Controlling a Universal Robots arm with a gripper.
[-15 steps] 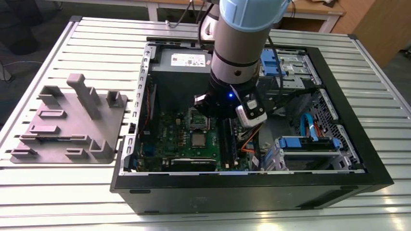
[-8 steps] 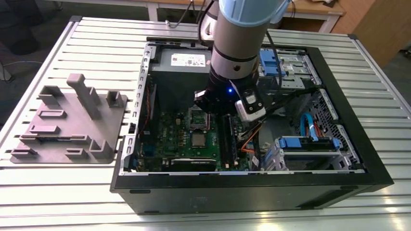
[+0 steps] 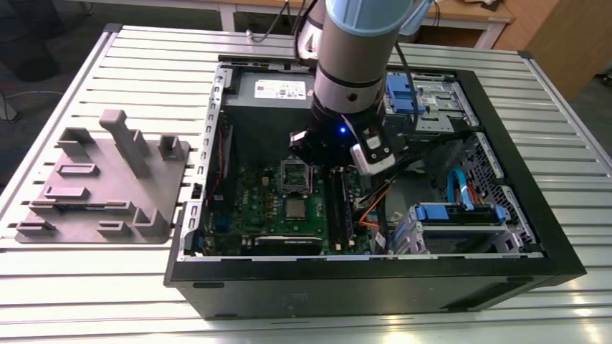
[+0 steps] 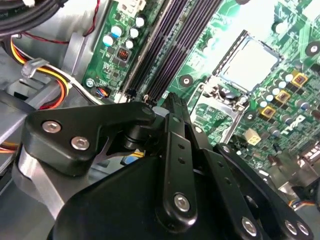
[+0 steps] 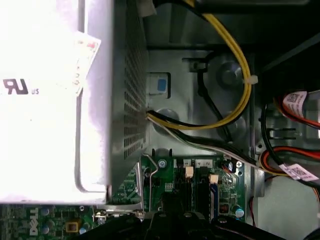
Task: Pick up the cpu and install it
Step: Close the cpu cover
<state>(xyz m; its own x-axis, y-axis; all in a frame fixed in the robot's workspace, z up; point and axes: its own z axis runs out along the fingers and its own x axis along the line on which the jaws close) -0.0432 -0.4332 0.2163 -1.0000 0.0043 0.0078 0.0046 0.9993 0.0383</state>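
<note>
Slatted metal forms the surface (image 3: pixel 143 64), and an open black case (image 3: pixel 383 290) lies on it with its green board (image 3: pixel 258 215) facing up; on the exterior view's left, just beside the case, sits a grey fixture (image 3: pixel 96 186); the arm (image 3: pixel 349 72) reaches down into the case, its wrist hanging over the board close to the socket (image 3: pixel 294 174); the cpu (image 3: pixel 294 208) lies flat on the board, pale top up, just beside the socket on the side away from the power supply (image 3: pixel 268 92); it is apart from the jaws, which have no hold of it; the jaws are closed; in the second wrist view the cpu (image 4: pixel 248 62) shows as a bright square beyond the black links (image 4: pixel 175 165), with the memory slots (image 4: pixel 175 45) running alongside; in the first wrist view a yellow cable (image 5: pixel 235 65) loops past the power supply's perforated wall and down toward the board's edge.
</note>
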